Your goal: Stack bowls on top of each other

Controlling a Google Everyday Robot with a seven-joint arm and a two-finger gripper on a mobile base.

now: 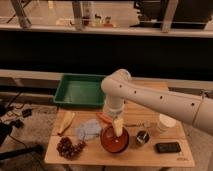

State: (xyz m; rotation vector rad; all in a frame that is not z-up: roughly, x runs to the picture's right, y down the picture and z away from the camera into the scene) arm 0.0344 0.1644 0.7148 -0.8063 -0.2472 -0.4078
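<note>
A red-brown bowl (115, 140) sits on the wooden table (150, 156) near its front edge. A pale blue-grey cloth lies just left of it, touching or nearly touching its rim. My gripper (117, 127) hangs from the white arm (150, 100), which reaches in from the right. It points down into the red-brown bowl at its back rim. I cannot tell whether it holds the bowl.
A green tray (80, 91) stands at the table's back left. A banana (66, 122) and grapes (69, 147) lie at the left, and an orange item (103, 119) behind the bowl. A white cup (166, 121), a small dark object (142, 137) and a black phone (168, 147) lie to the right.
</note>
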